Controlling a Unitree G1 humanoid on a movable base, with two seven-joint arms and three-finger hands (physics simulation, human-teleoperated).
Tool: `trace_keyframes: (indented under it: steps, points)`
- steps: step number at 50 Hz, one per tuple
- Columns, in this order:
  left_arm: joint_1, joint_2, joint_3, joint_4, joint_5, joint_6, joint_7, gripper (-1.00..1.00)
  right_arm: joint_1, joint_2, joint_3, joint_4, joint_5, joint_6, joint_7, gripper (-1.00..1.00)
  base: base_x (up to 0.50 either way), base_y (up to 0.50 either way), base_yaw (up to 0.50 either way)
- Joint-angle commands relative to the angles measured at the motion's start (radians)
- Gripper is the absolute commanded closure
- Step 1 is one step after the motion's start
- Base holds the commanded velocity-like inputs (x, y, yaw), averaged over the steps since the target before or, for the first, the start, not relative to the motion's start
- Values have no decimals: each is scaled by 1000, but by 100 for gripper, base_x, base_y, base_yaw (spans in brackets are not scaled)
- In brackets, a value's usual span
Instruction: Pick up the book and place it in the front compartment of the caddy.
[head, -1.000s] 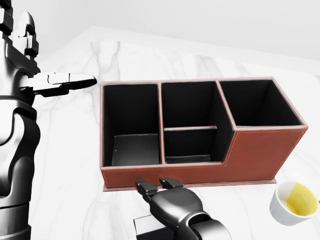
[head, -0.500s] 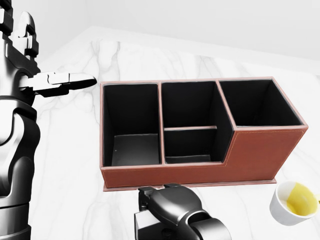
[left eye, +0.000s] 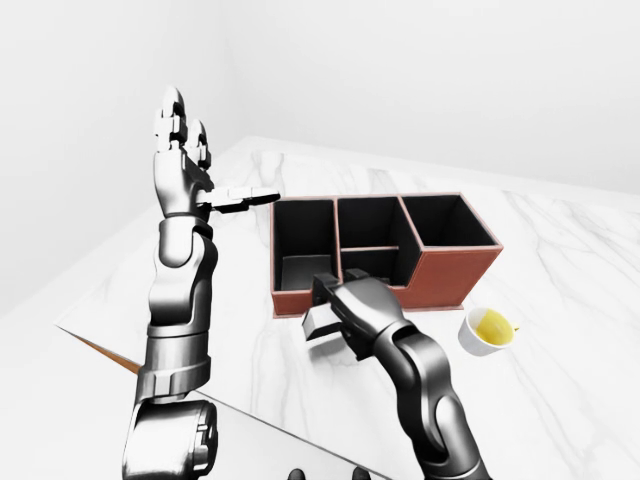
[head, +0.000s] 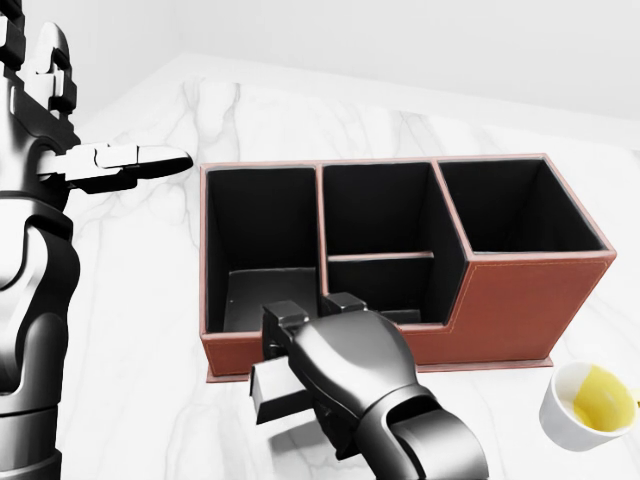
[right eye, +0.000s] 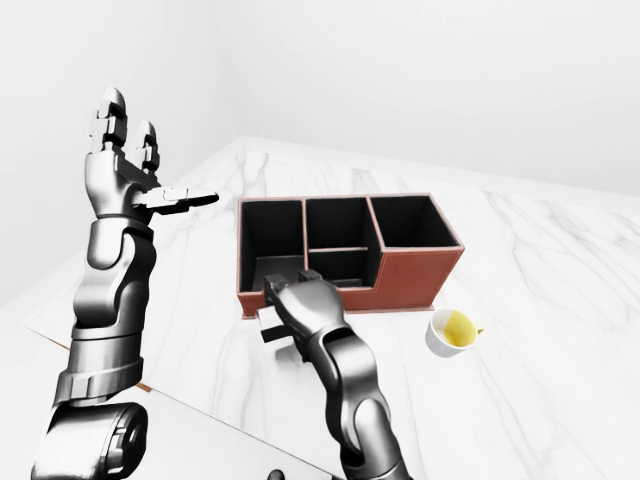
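The right hand was wrapped around the book, a white-faced slab whose end stuck out to the left of the hand in the head view; the fingers curled over its upper edge. Hand and book sat against the low brown wall of the caddy, on the side nearest the bottom of the head view, with the fingertips overlapping that wall's rim. Whether the book rested on the table or was lifted clear of it could not be told.

The caddy stood upright on the white marble table, well in from its edges. It was a brown leather-look box with black lining: one large compartment at the head view's left, a middle section split by a low divider into two smaller bays, and a taller compartment at the right. All the compartments looked dark inside, and nothing could be made out in them.

The left hand was raised high above the table's left edge, well apart from the caddy, fingers spread wide and pointing up, thumb jutting toward the caddy; it gripped nothing.

A white cup with yellow liquid stood on the table just beside the caddy's right end, toward the bottom right of the head view.
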Motion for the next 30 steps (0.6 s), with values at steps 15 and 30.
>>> trace_keyframes:
  steps: [15, 30]
  points:
    - [2, -2, -1, 3, 2, 0, -1, -100, -179, 33, -109, -149, -106, 0, 0, 100, 0, 0, 0]
    - [2, -2, -1, 0, 1, 0, 0, -100, -383, -6, -220, -113, -112, 0, 0, 100, 0, 0, 0]
